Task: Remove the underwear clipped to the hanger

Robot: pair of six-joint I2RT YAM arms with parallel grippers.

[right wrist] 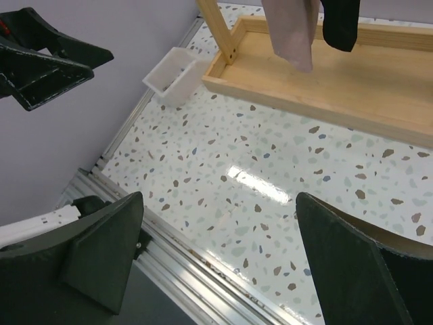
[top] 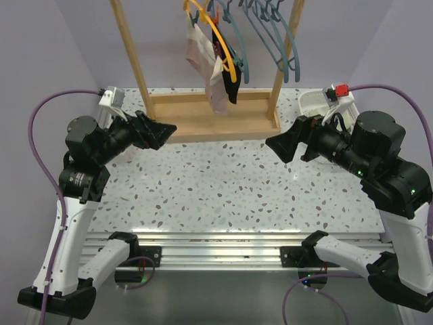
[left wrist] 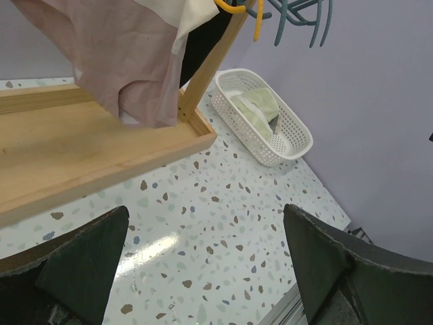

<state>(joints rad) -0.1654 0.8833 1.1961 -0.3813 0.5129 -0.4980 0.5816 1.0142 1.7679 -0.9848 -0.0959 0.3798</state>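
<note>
A dusty pink underwear [top: 206, 64] and a black underwear [top: 229, 78] hang clipped to a yellow hanger [top: 220, 40] on the wooden rack [top: 216, 118] at the back. The pink one also shows in the left wrist view [left wrist: 128, 61] and in the right wrist view [right wrist: 292, 30]; the black one shows in the right wrist view [right wrist: 340, 24]. My left gripper [top: 157, 132] is open and empty, left of the rack base. My right gripper [top: 284, 145] is open and empty, right of the rack base. Both are held above the table.
Several teal hangers [top: 267, 30] hang on the same rail. A white basket [left wrist: 264, 118] with a pale green cloth [left wrist: 256, 108] stands at the back right. Another white tray [right wrist: 172, 74] stands at the back left. Lavender walls close in both sides.
</note>
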